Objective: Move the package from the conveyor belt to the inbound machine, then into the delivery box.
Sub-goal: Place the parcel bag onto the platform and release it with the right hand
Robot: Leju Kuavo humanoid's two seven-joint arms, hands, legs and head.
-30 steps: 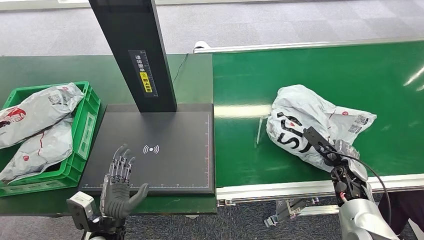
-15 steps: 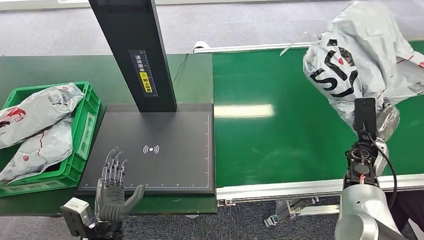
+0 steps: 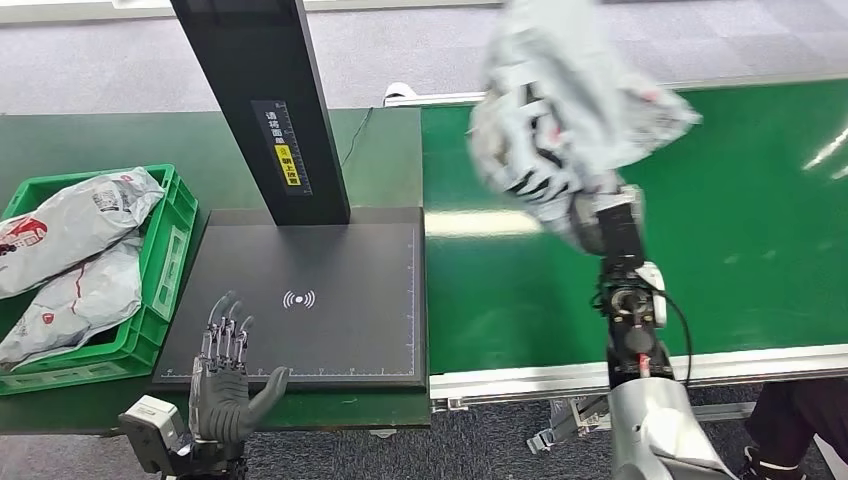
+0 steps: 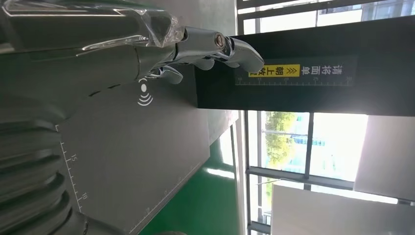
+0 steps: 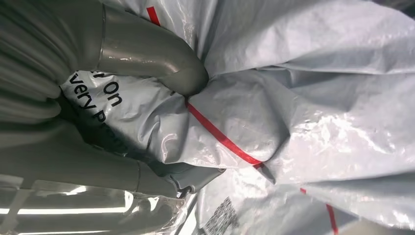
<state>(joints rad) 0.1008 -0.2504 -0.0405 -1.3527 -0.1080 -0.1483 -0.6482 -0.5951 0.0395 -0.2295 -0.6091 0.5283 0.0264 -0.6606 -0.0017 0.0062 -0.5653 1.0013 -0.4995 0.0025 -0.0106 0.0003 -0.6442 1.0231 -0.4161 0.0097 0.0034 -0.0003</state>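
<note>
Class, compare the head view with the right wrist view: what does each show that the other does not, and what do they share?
Head view alone: the green conveyor belt, the black inbound machine, the green delivery box holding two grey bags, and the open left hand at the machine's near edge.
Right wrist view alone: the red stripe and black print on the wrapping, close up.
Both: the grey package gripped by the right hand.
</note>
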